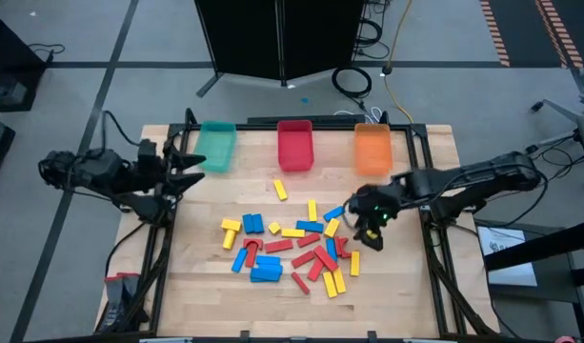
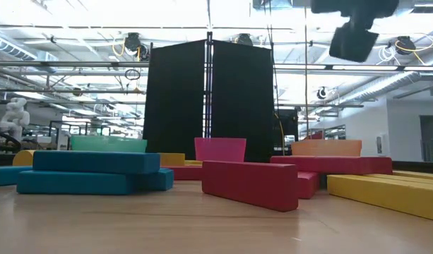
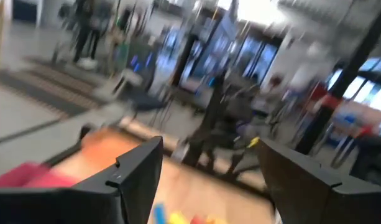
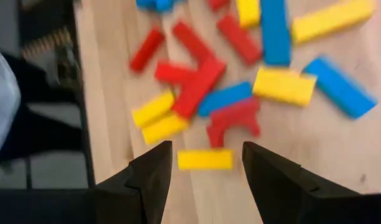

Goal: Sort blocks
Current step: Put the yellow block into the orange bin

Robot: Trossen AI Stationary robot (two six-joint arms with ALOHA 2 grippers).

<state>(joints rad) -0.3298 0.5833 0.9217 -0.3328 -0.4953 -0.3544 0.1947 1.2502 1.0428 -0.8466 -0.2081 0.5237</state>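
Over the right edge of the block pile I have the right gripper (image 4: 206, 163) hanging with its fingers parted and empty, a lone yellow block (image 4: 204, 159) framed between them. The blocks (image 1: 293, 248) lie scattered mid-table, below the teal bin (image 1: 216, 145), red bin (image 1: 294, 143) and orange bin (image 1: 372, 149). They look light, rigid and smooth; I'd pinch the bar across its short sides. No writing is legible anywhere. The left gripper (image 1: 190, 165) waits beside the teal bin, spread and holding nothing

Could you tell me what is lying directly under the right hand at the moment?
A single yellow block lies on the bare table between the right hand's open fingers, untouched. Nothing there looks covered.
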